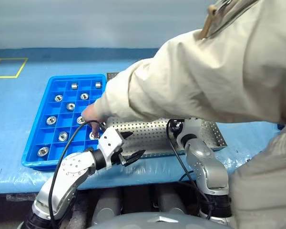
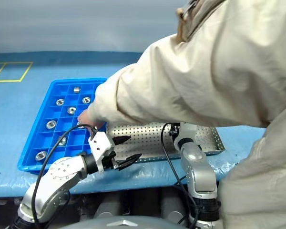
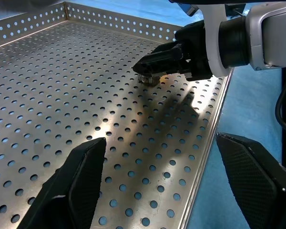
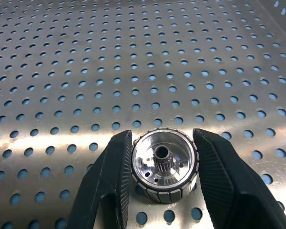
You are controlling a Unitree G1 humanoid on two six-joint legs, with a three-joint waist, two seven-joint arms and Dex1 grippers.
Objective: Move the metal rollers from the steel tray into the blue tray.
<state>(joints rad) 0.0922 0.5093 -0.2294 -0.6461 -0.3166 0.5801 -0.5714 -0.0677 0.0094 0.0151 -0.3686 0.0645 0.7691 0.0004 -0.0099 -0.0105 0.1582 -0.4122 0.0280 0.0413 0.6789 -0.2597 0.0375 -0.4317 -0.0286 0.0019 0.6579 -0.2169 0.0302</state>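
The steel tray (image 1: 152, 136) lies on the table to the right of the blue tray (image 1: 36, 138). In the right wrist view a metal roller (image 4: 165, 164) stands on the perforated floor, and my right gripper (image 3: 148, 66) is closing on it near the tray's front right corner. My left gripper (image 1: 136, 144) hangs open over the tray's near edge with nothing between its fingers (image 3: 81, 176). Several metal rollers (image 1: 51, 120) sit in separate cells of the blue tray.
A person leans in from the right; the cream sleeve (image 1: 181, 81) covers the far part of the steel tray and the hand (image 1: 90, 113) reaches into the blue tray. Blue covering (image 1: 19, 95) spreads over the table, with a yellow outline (image 1: 9, 67) at the far left.
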